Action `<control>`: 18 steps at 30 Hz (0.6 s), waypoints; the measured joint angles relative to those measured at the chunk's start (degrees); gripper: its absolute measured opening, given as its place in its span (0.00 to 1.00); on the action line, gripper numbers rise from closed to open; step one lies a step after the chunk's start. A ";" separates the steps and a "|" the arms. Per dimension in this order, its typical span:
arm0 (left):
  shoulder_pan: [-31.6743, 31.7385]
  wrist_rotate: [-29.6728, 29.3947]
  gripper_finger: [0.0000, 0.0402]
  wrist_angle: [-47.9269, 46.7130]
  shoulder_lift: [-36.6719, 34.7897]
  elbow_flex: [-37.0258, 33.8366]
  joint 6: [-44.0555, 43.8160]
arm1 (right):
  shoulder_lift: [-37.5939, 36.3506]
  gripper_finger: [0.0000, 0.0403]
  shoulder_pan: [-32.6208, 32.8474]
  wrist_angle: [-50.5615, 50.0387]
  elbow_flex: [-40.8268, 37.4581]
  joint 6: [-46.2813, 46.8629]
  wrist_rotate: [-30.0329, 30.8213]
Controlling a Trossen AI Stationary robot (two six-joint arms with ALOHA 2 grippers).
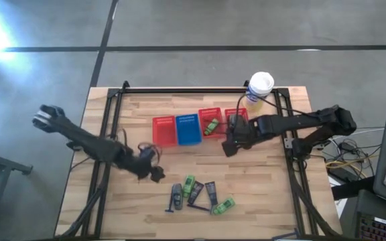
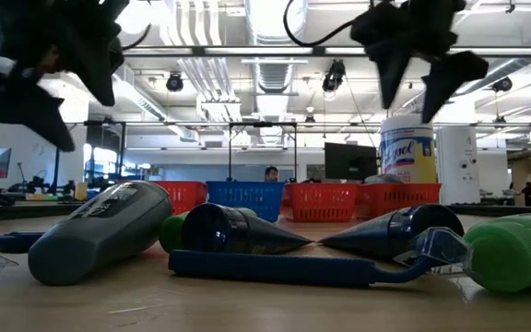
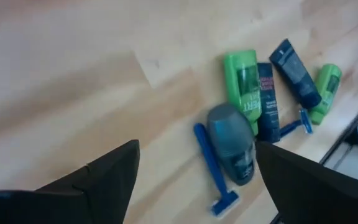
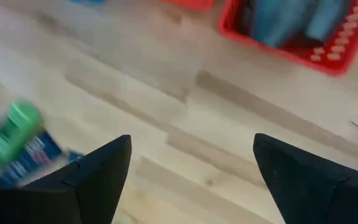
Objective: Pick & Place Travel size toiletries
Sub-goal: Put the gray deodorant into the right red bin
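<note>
Both pincers are seen empty, jaws spread, above the counter.

Left pincer: hangs just at 9 o'clock of the toiletry cluster, nothing held. Wrist view shows its fingers wide apart, w/ the grey bottle and blue razor lying between them, farther off.

Right pincer: open, above bare wood just at 6 o'clock of the rightmost red basket; no item between the fingers.

Cluster (approx. seven pcs, near the counter's 6 o'clock edge): grey bottle, green bottle, two dark tubes, second green bottle, and two razors. Pieces are touching or nearly so. One green bottle already lies in a red basket; rightmost basket holds greyish items (seen in right wrist view, ID uncertain). Blue basket and yellow canister are not involved.

Judgement: sorting partly done; next pick likely from the cluster by the left arm.

Risks:
- Pieces packed side by side, so a finger may land on a neighbour and two pcs get pinched or one knocked away.
- Round bottles could roll if nudged, poss. off the near edge.
- Razors are thin and flat on the wood; the grasp may slip or miss.
- Both arms converging on mid-counter could clash if moved together.
</note>
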 joint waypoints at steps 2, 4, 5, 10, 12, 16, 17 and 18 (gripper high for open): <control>-3.39 -2.72 0.79 0.79 4.50 2.52 -5.06 | 0.00 0.83 1.77 -2.05 0.00 -0.15 0.08; -5.57 -3.48 0.78 0.84 9.39 5.65 -8.07 | 0.00 0.84 3.64 -3.72 -0.02 -0.11 1.38; -6.27 -3.41 0.78 0.78 11.87 7.30 -9.38 | 0.00 0.85 4.56 -4.14 -0.04 -0.14 2.19; -8.00 -2.94 0.77 -1.27 23.12 17.89 -12.40 | 0.02 0.89 7.61 -4.11 -0.04 -0.92 3.91; -8.12 -2.77 0.77 -4.45 27.03 22.57 -12.66 | 0.02 0.89 8.20 -4.10 -0.04 -0.95 4.07; -8.06 -2.45 0.77 -10.97 34.29 31.69 -13.85 | 0.02 0.88 9.31 -4.06 -0.04 -1.68 4.14; -8.03 -2.37 0.77 -11.81 35.88 33.79 -13.89 | 0.02 0.88 9.55 -4.07 -0.04 -1.92 4.16; -8.03 -2.30 0.77 -12.55 37.47 35.80 -13.92 | 0.02 0.87 9.79 -4.07 -0.04 -2.15 4.21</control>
